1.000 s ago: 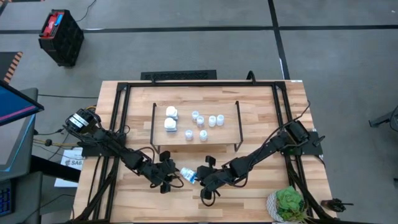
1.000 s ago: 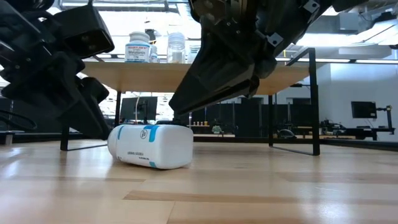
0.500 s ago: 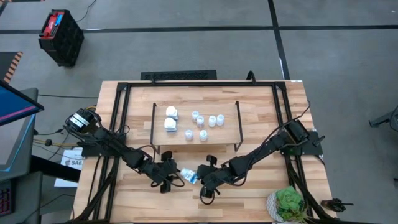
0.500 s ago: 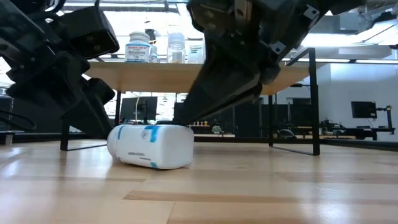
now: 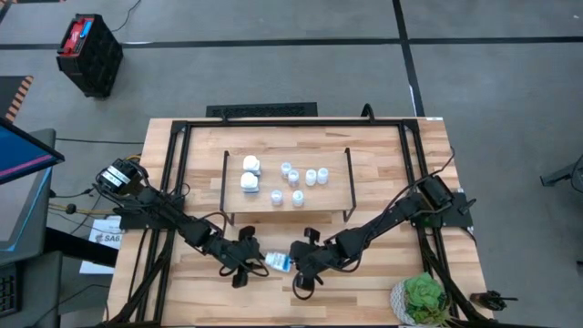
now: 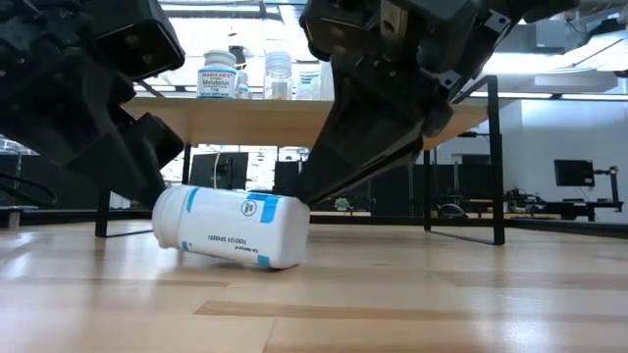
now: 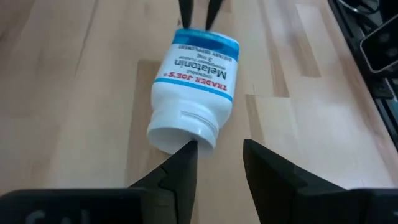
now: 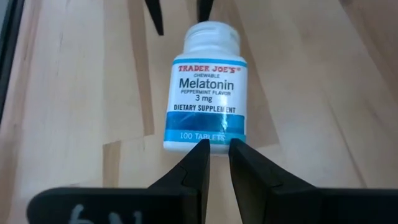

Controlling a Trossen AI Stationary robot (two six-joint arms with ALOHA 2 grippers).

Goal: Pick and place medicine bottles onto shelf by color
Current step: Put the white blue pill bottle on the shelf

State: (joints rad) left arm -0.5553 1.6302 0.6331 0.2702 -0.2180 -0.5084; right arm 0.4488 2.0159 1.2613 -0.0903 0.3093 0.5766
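Note:
A white medicine bottle (image 5: pixel 278 262) with a blue-banded label lies on its side on the table, in front of the shelf (image 5: pixel 328 196). Its cap end (image 7: pixel 180 130) points to my left gripper (image 7: pixel 217 152), which is open around it. Its base (image 8: pixel 205 144) faces my right gripper (image 8: pixel 216 149), which is open by a narrow gap. The shelf holds two white bottles (image 5: pixel 250 173) on its left part and several small pale-blue-topped ones (image 5: pixel 296 180) beside them. My left gripper comes slanting down from the table's left. One fingertip (image 7: pixel 186 150) meets the cap's rim (image 7: pixel 198 140); the other finger stands clear beside the cap. The bottle lies on the table. My right gripper comes slanting down from the table's right, along the bottle. Both fingertips (image 8: pixel 202 149) stand at the base's edge (image 8: pixel 214 140); I cannot tell whether they touch it.
A green potted plant (image 5: pixel 421 299) stands at the near right corner. The shelf's thin black legs (image 6: pixel 496 157) stand just behind the bottle. A black frame (image 5: pixel 173 164) runs around the tabletop's edges.
The lying bottle has rolled and turned a little on the table, so its label faces another way and its cap end points more straight to the left. Both grippers have shifted slightly around it.

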